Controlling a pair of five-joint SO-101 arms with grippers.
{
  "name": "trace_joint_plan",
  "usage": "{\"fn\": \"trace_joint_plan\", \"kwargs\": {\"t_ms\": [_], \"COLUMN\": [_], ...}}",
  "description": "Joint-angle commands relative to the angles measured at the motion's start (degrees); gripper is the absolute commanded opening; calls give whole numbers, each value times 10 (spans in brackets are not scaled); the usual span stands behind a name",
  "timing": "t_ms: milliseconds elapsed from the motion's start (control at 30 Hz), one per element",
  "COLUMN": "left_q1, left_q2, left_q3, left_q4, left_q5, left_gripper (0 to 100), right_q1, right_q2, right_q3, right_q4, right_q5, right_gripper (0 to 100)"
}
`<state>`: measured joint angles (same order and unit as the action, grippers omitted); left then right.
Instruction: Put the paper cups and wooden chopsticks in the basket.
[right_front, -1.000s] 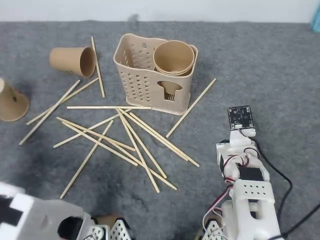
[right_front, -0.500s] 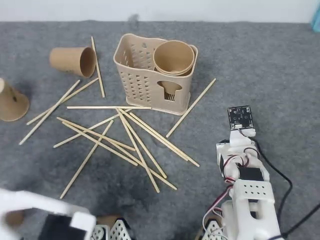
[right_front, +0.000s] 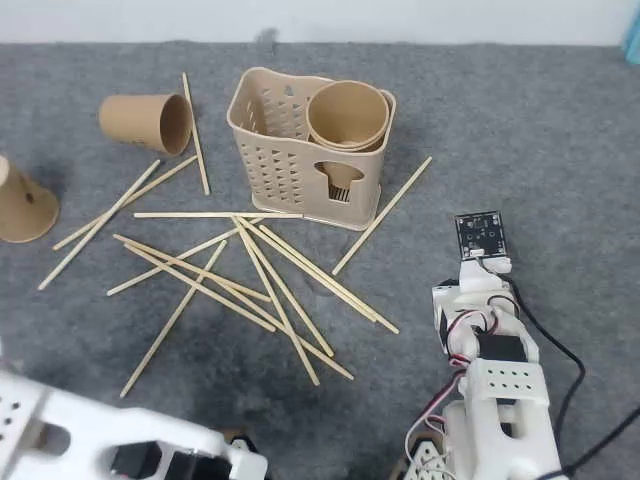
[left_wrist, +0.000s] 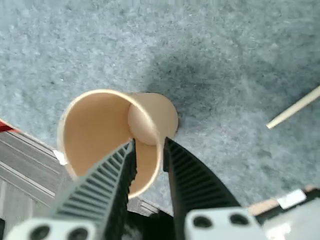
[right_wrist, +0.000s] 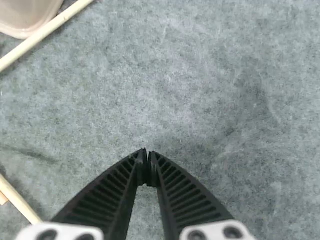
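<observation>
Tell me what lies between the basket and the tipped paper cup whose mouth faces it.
In the high view, one wooden chopstick lies between the tipped paper cup and the basket, close to the cup's mouth.

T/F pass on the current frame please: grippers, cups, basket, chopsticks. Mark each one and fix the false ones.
1. The left gripper is closed on the wall of a paper cup. True.
2. The right gripper holds a chopstick. False: it is shut on nothing, above the carpet.
3. The basket lies tipped on its side. False: it stands upright.
4. Nested cups sit in one end of the basket. True.
5. All the chopsticks are in the basket. False: many lie scattered on the carpet beside it.
</observation>
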<state>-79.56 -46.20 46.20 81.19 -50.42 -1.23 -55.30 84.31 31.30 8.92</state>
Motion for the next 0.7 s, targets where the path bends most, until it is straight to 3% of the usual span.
{"fn": "trace_joint_plan", "kwargs": {"t_ms": [0,233,667], "left_q1": [4,8,9], "left_q2": [-14,23,182], "left_q3": [40,58,53], "left_q4": [-55,-69,-164], "left_q5": [16,16,17], "left_gripper": [84,83,73], "right_q1": [1,-2,-2], "right_q2": [-10,-15,-15], "right_q3": [-1,9,11], "right_q4": [-8,-12,-12], "right_q5": [10,10,10], "right_gripper": [9,9,9]}}
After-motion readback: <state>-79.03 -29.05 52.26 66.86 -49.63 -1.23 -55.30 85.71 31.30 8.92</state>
